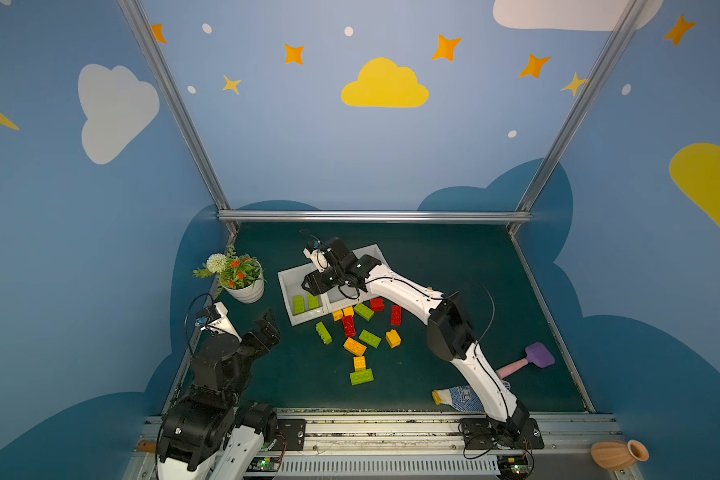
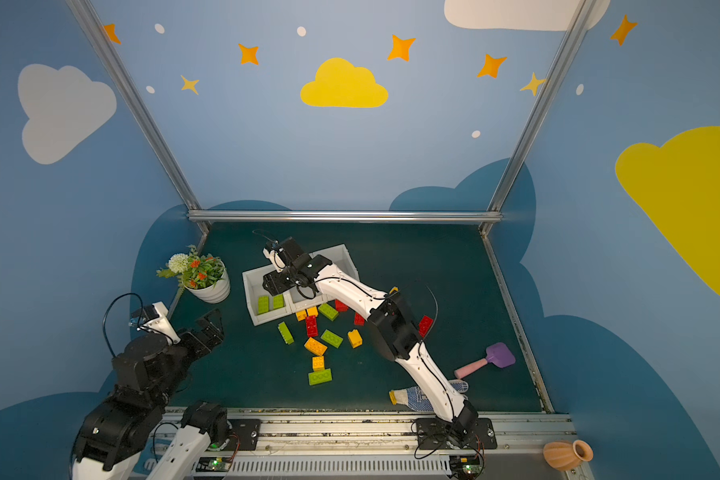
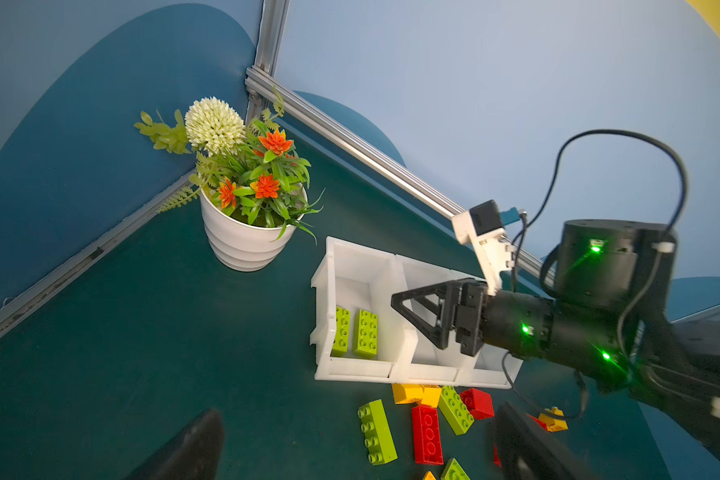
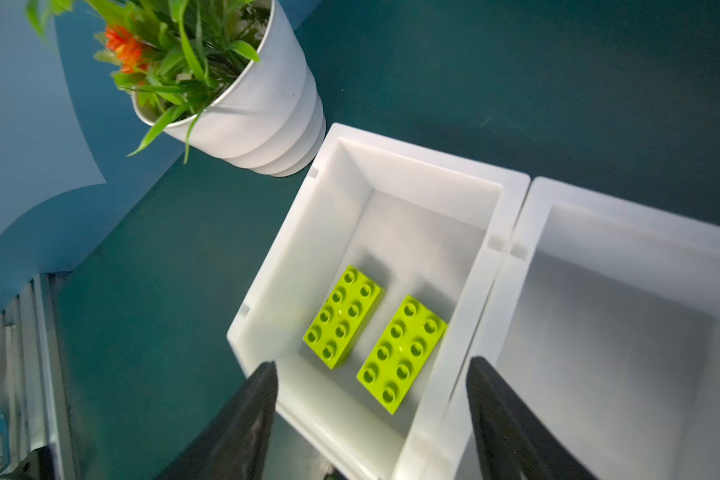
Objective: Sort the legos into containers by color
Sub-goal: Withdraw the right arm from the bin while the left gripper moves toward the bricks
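Note:
Three joined white containers (image 1: 287,296) (image 2: 251,296) stand in a row on the green mat. The leftmost holds two lime green legos (image 1: 298,304) (image 4: 341,316), lying side by side (image 4: 402,353). My right gripper (image 1: 308,285) (image 4: 371,365) hangs open above that bin's near end, with nothing between its fingers. Several loose legos lie in front of the bins, among them a green one (image 1: 323,332), a red one (image 1: 348,326) and an orange one (image 1: 354,346). My left gripper (image 1: 269,328) (image 3: 356,434) stands open and empty, left of the pile.
A white ribbed flower pot (image 1: 246,291) stands left of the bins. The middle bin (image 4: 620,316) holds nothing. A purple toy with a pink handle (image 1: 533,357) and a blue-dotted glove (image 1: 460,395) lie at the front right. A clay vase (image 1: 618,455) lies beyond the mat.

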Robot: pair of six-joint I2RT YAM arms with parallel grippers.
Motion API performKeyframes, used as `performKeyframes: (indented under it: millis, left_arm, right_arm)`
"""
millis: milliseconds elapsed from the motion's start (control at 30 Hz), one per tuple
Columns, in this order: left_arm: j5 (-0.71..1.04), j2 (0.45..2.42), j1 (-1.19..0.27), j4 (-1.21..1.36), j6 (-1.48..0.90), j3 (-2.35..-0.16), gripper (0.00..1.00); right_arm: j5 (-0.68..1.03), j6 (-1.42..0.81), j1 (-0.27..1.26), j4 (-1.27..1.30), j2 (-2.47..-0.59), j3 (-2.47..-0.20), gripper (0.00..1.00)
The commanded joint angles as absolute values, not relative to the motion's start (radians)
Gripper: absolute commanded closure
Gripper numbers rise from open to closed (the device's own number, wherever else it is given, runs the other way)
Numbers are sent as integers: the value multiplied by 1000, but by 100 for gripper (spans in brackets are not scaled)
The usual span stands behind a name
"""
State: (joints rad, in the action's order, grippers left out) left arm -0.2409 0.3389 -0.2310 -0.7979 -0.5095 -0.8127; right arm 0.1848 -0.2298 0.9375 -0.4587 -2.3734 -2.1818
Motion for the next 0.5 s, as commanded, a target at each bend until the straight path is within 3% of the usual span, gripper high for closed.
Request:
performKeyframes:
  millis: [0, 467]
  left_arm:
    - [-237, 351, -224, -795, -493, -808, 0]
    - [-140, 630, -244, -810, -520, -831, 0]
  right_arm:
    - [149, -203, 936, -335, -2160, -2035, 26]
    - [-57, -309, 865, -208, -1374, -1119, 17]
